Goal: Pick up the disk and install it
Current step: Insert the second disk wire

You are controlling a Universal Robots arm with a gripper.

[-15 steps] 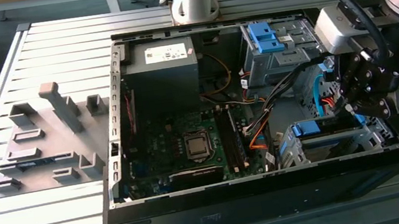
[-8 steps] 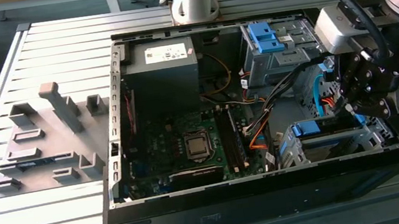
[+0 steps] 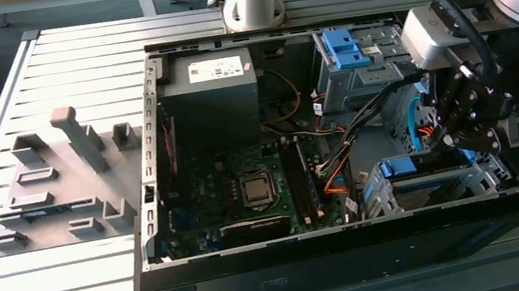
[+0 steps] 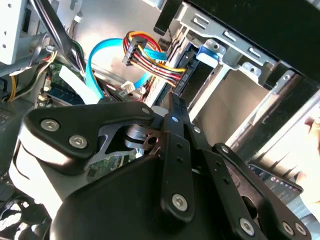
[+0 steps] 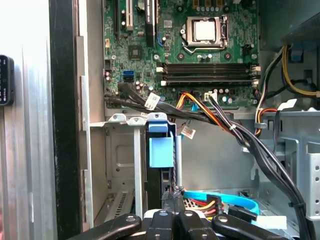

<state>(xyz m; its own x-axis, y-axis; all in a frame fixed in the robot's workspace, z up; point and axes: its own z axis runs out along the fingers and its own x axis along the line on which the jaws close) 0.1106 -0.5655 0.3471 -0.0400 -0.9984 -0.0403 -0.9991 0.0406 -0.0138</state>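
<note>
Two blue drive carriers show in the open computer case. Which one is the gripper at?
The blue carrier in the drive cage at the case's near corner, directly below the gripper. The other blue carrier sits in the far cage, near the arm's base.

A slatted metal table (image 3: 47,60) is being occupied, in the exterior view, by an open computer case (image 3: 354,253) toward 4 o'clock and a grey fixture plate (image 3: 54,187) with upright blocks toward 9 o'clock.
</note>
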